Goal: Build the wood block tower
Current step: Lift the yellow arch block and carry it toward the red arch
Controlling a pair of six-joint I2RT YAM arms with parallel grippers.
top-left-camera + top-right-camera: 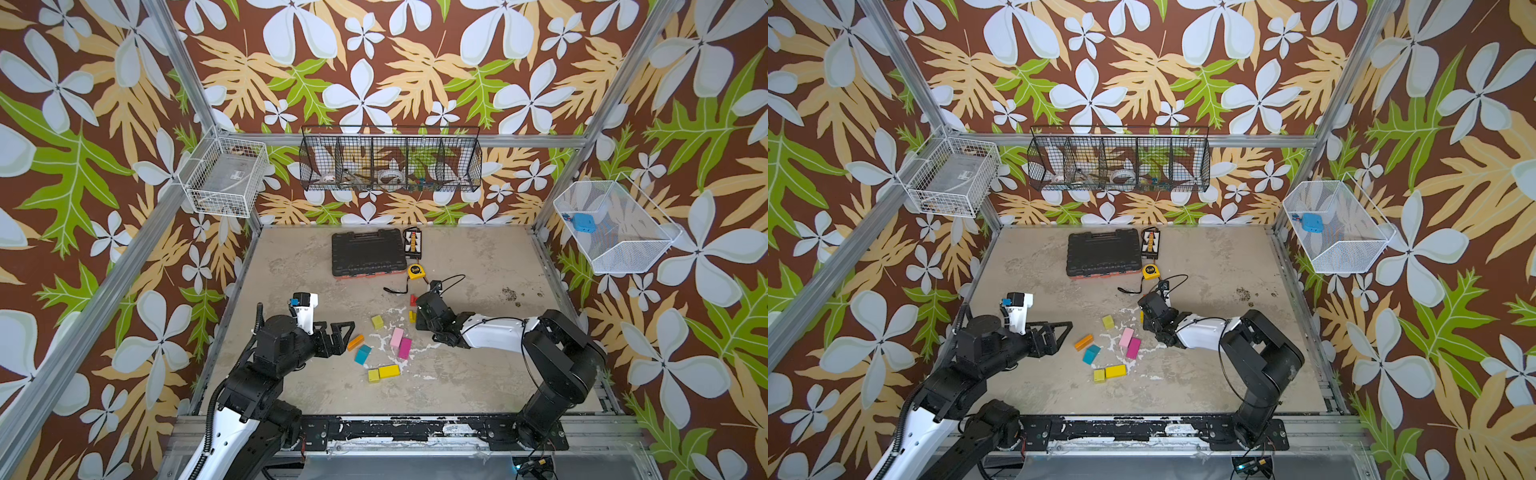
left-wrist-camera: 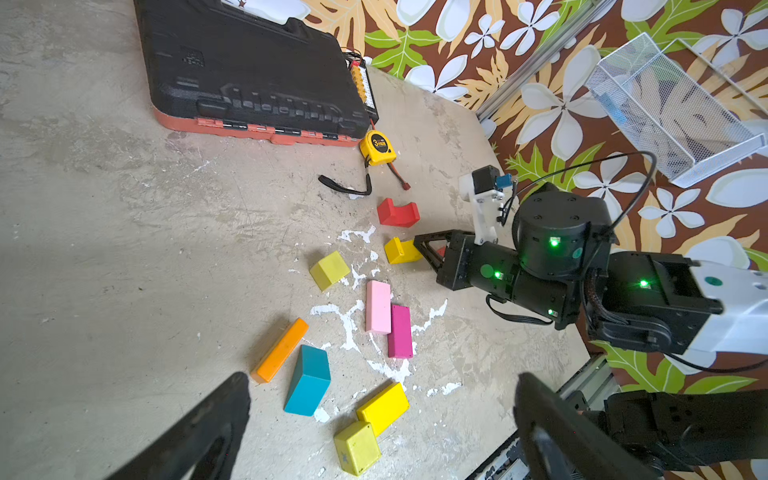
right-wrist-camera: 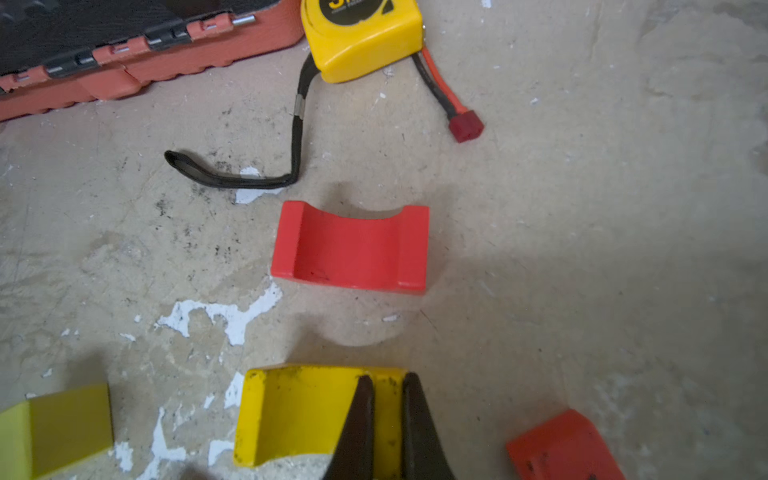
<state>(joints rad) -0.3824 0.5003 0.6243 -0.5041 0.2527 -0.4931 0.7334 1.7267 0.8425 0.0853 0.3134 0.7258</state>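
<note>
The wood blocks lie loose and single on the floor; no tower is in view. My right gripper point(image 3: 386, 380) is shut on one leg of a yellow arch point(image 3: 291, 415), which also shows in a top view point(image 1: 412, 316). Just beyond it lies a red arch point(image 3: 353, 249). Left of them are a lime cube point(image 1: 377, 322), a pink bar point(image 1: 396, 337) beside a magenta bar point(image 1: 404, 348), an orange bar point(image 1: 355, 342), a teal block point(image 1: 363, 354), and a yellow bar point(image 1: 389, 371) touching another lime cube point(image 1: 373, 375). My left gripper point(image 1: 347, 338) is open and empty, just left of the orange bar.
A black tool case point(image 1: 368, 253) lies at the back, with a yellow tape measure point(image 1: 416, 271) and its black strap in front of it. A red-tipped cable point(image 3: 465, 124) lies near the red arch. An orange-red piece point(image 3: 561, 449) lies beside the right gripper. Wire baskets hang on the walls.
</note>
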